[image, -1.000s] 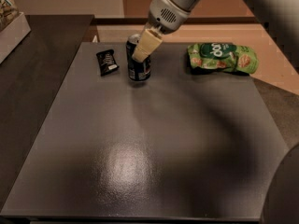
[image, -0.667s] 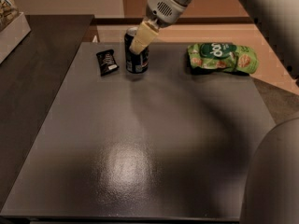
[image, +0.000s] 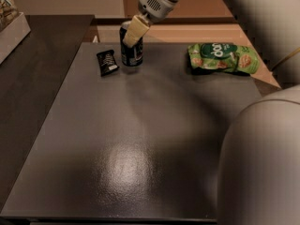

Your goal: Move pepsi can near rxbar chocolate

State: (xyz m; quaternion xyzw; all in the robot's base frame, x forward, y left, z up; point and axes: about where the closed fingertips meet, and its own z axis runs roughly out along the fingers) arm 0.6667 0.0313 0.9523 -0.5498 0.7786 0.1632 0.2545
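The dark surface (image: pixel 140 139) carries the snack bag and the bar, the pincer holds the can, and all three items are along the surface's far edge, where I have the arm reaching. The green snack bag (image: pixel 222 57) is the biggest of them. It lies flat, well off to the right of the pincer (image: pixel 133 32) as the view shows it, and it has no part in this job.

The pepsi can (image: pixel 133 56) hangs upright in the pincer's grip, its long axis vertical. The pincer's pale tip overlaps the can's top rim and upper side. The pincer is pinching the can.

The rxbar chocolate (image: pixel 107 62) lies flat just below and left of the pincer, close beside the can's base with a thin gap between them. Its long side runs roughly away from me, slightly slanted.

By my reading the can is already near the bar. The next move therefore turns on that small leftward gap: any more travel that way risks nudging the bar, so I would lower the can beside the bar, then open the pincer.
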